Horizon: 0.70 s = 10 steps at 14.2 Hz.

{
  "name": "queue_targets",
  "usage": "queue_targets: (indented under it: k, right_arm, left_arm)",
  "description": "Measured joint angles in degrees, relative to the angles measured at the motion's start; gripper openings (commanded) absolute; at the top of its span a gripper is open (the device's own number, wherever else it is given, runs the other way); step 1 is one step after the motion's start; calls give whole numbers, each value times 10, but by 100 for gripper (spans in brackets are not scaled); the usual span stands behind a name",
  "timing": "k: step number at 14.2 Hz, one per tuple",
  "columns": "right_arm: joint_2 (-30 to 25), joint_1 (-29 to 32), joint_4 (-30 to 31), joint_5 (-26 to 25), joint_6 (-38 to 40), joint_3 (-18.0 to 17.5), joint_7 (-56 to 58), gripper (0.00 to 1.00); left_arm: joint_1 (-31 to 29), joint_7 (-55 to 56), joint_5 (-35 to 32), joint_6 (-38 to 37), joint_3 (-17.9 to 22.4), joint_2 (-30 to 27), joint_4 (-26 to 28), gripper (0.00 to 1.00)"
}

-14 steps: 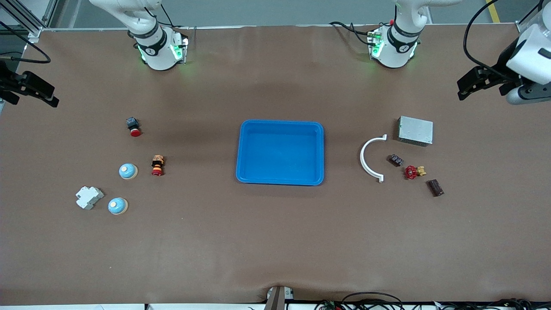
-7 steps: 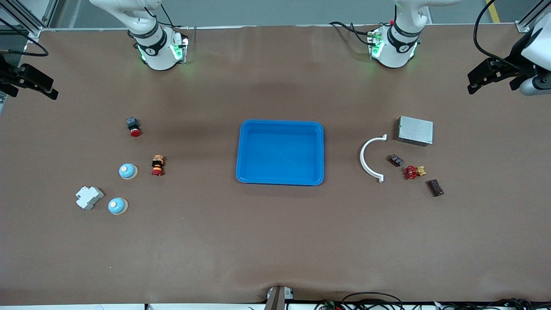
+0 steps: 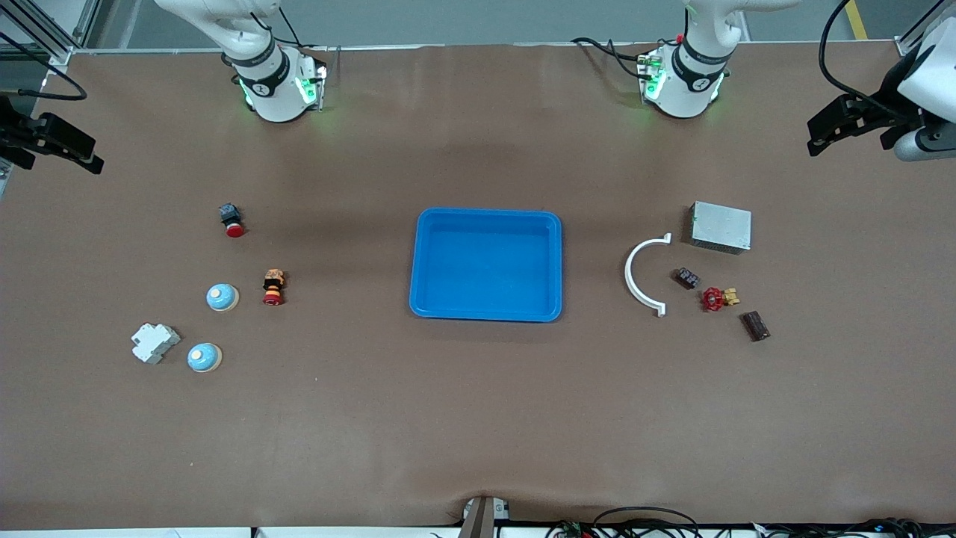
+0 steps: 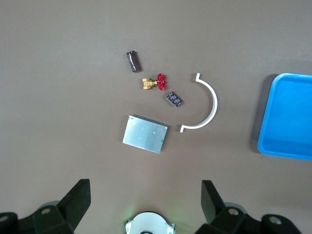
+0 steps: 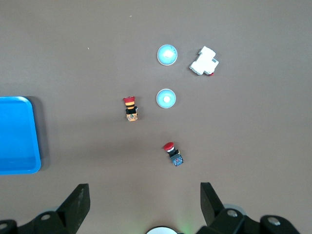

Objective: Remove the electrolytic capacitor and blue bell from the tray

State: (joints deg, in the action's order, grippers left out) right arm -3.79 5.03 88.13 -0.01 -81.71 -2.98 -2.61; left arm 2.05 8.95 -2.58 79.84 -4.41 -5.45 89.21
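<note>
The capacitor (image 3: 755,326) (image 4: 133,62) is a dark brown cylinder lying on the table toward the left arm's end. Two blue dome bells (image 3: 222,297) (image 3: 204,357) sit toward the right arm's end, and both bells (image 5: 165,98) (image 5: 167,54) show in the right wrist view. The blue tray (image 3: 485,265) rests mid-table with nothing in it. My left gripper (image 3: 848,125) (image 4: 145,195) hangs open, high over the left arm's end of the table. My right gripper (image 3: 48,142) (image 5: 145,195) hangs open over the right arm's end. Neither holds anything.
Near the capacitor lie a red valve (image 3: 715,299), a small black part (image 3: 687,278), a white curved strip (image 3: 642,276) and a silver box (image 3: 721,226). Near the bells are two red push buttons (image 3: 232,219) (image 3: 273,288) and a white breaker (image 3: 154,342).
The left gripper has drifted up and toward its end of the table. The right gripper has shifted slightly the same way at its end. Nothing on the table has moved.
</note>
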Motion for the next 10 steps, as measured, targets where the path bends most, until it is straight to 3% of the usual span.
queue_targets:
  k: [10]
  right_arm:
    - [2,0,2,1,0,0,0,100]
  left_arm:
    - [4,0,0,-1,-11,-2,-10,100]
